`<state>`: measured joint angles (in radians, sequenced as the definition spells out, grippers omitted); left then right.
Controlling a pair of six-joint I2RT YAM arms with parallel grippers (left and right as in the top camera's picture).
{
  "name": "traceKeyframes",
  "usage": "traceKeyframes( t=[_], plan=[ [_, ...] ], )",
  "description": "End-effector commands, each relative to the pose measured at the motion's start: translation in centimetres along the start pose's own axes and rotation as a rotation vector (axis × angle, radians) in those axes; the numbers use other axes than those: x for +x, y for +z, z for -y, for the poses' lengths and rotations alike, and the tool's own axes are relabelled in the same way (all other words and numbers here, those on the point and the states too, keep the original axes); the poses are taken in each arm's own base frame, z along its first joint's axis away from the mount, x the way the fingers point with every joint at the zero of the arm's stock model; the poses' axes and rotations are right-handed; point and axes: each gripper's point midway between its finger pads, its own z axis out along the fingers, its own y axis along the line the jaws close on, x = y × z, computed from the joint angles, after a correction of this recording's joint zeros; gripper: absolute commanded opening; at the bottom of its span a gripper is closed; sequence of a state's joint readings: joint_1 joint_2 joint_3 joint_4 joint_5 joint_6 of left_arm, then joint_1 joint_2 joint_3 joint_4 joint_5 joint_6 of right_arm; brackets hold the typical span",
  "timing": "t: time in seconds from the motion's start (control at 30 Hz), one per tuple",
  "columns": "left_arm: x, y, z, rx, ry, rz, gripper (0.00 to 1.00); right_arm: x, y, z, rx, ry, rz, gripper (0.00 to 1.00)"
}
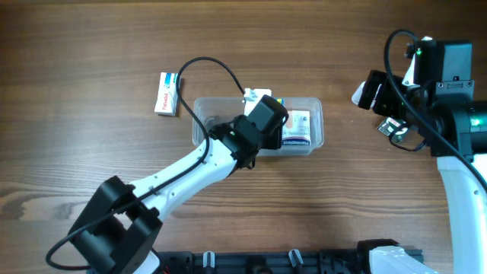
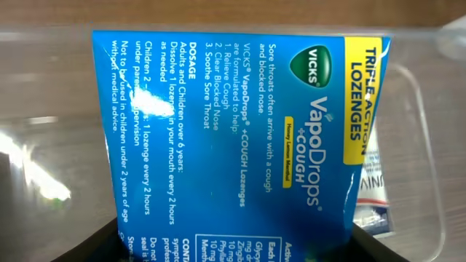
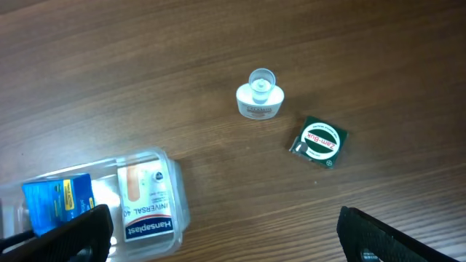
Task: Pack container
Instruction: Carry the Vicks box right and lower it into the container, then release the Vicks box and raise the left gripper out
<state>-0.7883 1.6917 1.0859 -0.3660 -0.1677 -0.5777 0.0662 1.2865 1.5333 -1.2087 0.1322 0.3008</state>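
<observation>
Here, left gripper (image 2: 244, 248) is down in the clear rectangular plastic container (image 1: 199, 114), jaws clamped on a blue cardboard Vicks VapoDrops lozenge box (image 2: 240, 131).

Container lies on the brown wooden table (image 1: 76, 46), under the left arm. Blue box sits inside it, slightly tilted; cannot tell if it touches the floor. White Hansaplast plaster box (image 3: 149, 200) lies flat in the container's right end, just beside the blue box. Right gripper (image 3: 226, 244), jaws wide apart and empty, hangs well off the container's right end. Also right of the container are a small clear bottle with white cap (image 3: 258, 98) and a dark green Zam-Buk tin (image 3: 319, 142), near each other but apart. Small white cardboard box (image 1: 167, 93) lies near the container's far left corner.
</observation>
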Motion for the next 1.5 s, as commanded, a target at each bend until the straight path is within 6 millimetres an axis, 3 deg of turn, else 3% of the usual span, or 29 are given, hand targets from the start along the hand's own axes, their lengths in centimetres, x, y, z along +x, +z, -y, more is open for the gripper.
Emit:
traceKeyframes(
  t=[0.0, 0.2, 0.3, 0.37, 0.5, 0.63, 0.7, 0.73, 0.8, 0.87, 0.93, 1.13, 1.3, 1.47],
  plan=[
    [-0.1, 0.5, 0.2, -0.013, -0.008, 0.005, 0.44, -0.2, 0.1, 0.2, 0.012, -0.010, 0.004, 1.00],
    [0.9, 1.9, -0.3, -0.039, -0.001, -0.028, 0.44, -0.2, 0.1, 0.2, 0.011, -0.010, 0.004, 1.00],
    [0.7, 1.9, -0.1, -0.031, -0.003, -0.019, 0.53, -0.2, 0.1, 0.2, 0.011, -0.010, 0.004, 1.00],
    [0.6, 1.9, -0.1, -0.029, -0.003, -0.017, 0.77, -0.2, 0.1, 0.2, 0.011, -0.010, 0.004, 1.00],
    [0.8, 1.9, 0.1, -0.018, -0.004, -0.027, 0.88, -0.2, 0.1, 0.2, 0.011, -0.010, 0.004, 1.00],
    [0.8, 1.9, 0.1, -0.018, -0.004, -0.027, 0.86, -0.2, 0.1, 0.2, 0.012, -0.009, 0.004, 1.00],
    [0.8, 1.9, 0.1, -0.018, -0.003, -0.026, 0.78, -0.2, 0.1, 0.2, 0.011, -0.010, 0.004, 1.00],
    [0.8, 1.9, 0.1, -0.018, -0.003, -0.026, 0.69, -0.2, 0.1, 0.2, 0.011, -0.009, 0.004, 1.00],
    [0.8, 1.9, 0.1, -0.018, -0.003, -0.027, 0.46, -0.2, 0.1, 0.2, 0.011, -0.010, 0.004, 1.00],
    [0.8, 1.9, 0.1, -0.018, -0.003, -0.026, 0.16, -0.2, 0.1, 0.2, 0.011, -0.009, 0.004, 1.00],
    [0.9, 1.9, 0.1, -0.021, -0.002, -0.030, 0.04, -0.2, 0.1, 0.2, 0.012, -0.009, 0.004, 1.00],
    [1.0, 2.4, 0.0, -0.026, -0.001, -0.030, 0.04, -0.2, 0.1, 0.2, 0.011, -0.009, 0.004, 1.00],
    [2.5, 4.7, -0.6, -0.057, 0.009, -0.071, 0.06, -0.2, 0.1, 0.2, 0.012, -0.009, 0.004, 1.00],
    [2.0, 4.8, -0.4, -0.046, 0.014, -0.050, 0.06, -0.2, 0.1, 0.2, 0.012, -0.009, 0.004, 1.00]
  ],
)
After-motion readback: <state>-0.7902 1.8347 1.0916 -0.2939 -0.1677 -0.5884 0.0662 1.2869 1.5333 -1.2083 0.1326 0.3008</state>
